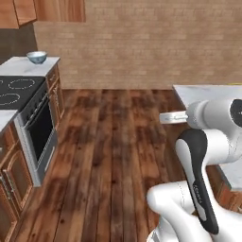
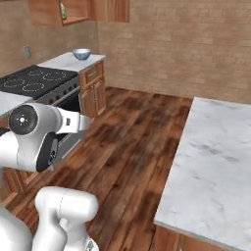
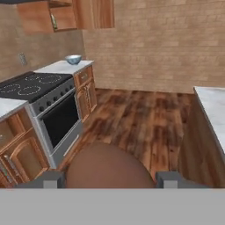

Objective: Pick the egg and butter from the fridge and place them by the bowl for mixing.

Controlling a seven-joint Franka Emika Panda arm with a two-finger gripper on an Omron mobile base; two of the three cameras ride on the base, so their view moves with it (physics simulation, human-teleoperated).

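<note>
one bowl (image 1: pixel 37 57), one stove (image 1: pixel 19 90), one brown egg (image 3: pixel 105 167).

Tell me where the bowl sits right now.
The bowl sits on the pale counter just past the black stove, upper left in both base views and the hand view, below the wooden cabinets.

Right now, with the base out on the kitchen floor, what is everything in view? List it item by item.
bowl: one, blue and white, on the pale counter end beyond the stove
stove: one, black cooktop over an oven, left side
lower cabinets: brown wood, flanking the stove
upper cabinets: brown wood, above that counter
island counter: one, white marble, right side
floor: dark wood planks, centre
wall: tan brick, at the back
egg: one, brown, between the finger tips
gripper: closed on the egg
arm: white, dark joints, foreground
</note>
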